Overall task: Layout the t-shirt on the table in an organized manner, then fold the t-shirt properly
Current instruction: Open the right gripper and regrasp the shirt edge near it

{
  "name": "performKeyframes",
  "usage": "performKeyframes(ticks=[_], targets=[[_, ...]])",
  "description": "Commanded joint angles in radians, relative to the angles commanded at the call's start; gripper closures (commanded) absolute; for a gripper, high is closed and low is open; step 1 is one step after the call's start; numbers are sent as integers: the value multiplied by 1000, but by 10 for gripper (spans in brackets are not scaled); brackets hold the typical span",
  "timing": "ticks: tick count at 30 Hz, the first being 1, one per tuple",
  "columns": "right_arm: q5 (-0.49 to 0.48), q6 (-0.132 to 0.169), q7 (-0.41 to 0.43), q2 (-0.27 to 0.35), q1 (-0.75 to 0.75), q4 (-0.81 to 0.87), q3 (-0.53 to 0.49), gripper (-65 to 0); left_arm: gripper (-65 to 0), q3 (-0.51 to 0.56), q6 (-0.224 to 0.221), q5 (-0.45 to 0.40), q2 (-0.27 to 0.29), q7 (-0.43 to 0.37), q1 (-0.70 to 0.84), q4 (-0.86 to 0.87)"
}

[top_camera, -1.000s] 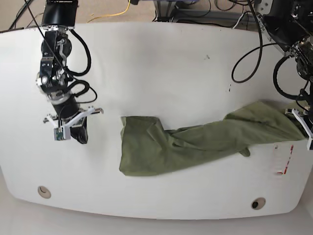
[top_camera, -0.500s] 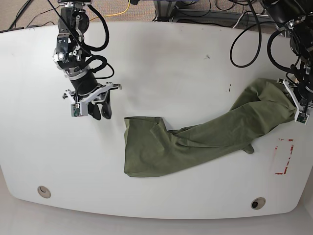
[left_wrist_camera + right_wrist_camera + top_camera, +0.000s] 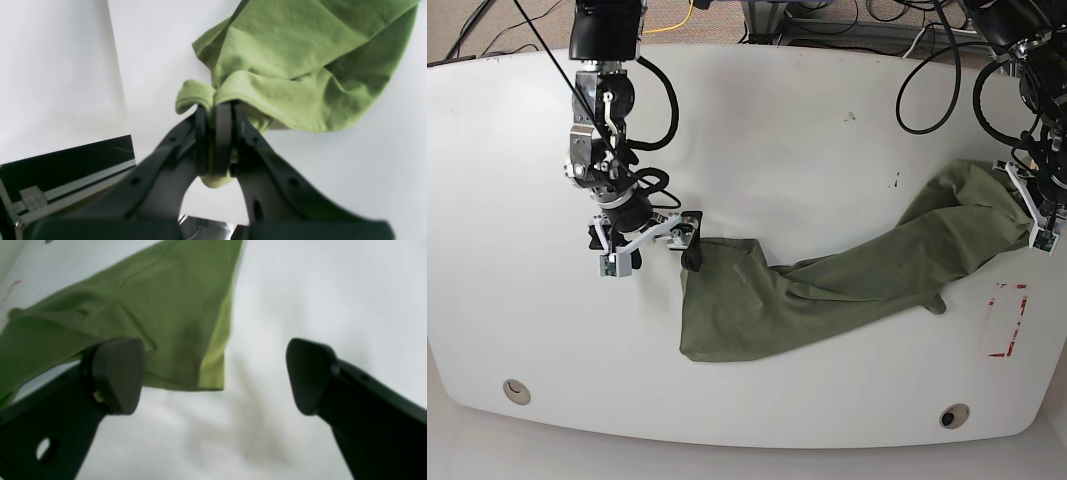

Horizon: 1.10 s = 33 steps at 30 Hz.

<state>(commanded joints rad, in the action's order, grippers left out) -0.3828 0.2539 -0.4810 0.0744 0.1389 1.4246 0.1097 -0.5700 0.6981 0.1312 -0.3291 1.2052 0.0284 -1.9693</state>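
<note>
Remaining bunched on the table [image 3: 757, 120], the t-shirt [image 3: 827, 285] is pinched by the left gripper [image 3: 217, 133]; the right gripper [image 3: 213, 373] is spread wide; no fold is made.

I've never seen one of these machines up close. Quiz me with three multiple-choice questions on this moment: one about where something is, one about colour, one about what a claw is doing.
1. Where is the red tape rectangle?
A. Near the table's edge, below the left end effector
B. Under the right end effector
C. Beside a grommet hole

2. What colour is the t-shirt?
A. Navy
B. Olive green
C. White

3. What is the left end effector doing?
A. Open above bare table
B. Shut on nothing
C. Shut on a bunch of t-shirt fabric

Key: 1 A, the base view shows the tape below that arm. 2 B, green in every view. 3 C, the left wrist view shows cloth pinched between closed fingers.
</note>
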Motion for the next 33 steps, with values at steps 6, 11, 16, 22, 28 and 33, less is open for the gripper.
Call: performKeyframes(ticks=[6,11,16,22,28,33], targets=[[2,78,61,-2,112,-218,0,-650,0,0,0,-6,0,0,0,0],[8,141,120,-3,172,-368,0,-650,0,0,0,-6,0,0,0,0],[5,172,144,-12,183,-439,-2,-650,0,0,0,-6,0,0,0,0],[11,183,144,-43,183,-451,-2,-650,0,0,0,-6,0,0,-2,0],[11,183,144,-71,184,-453,-2,-650,0,0,0,-8,0,0,-2,0],[11,183,144,-84,199,-453,-2,-536,0,0,0,-8,0,0,-3,0]])
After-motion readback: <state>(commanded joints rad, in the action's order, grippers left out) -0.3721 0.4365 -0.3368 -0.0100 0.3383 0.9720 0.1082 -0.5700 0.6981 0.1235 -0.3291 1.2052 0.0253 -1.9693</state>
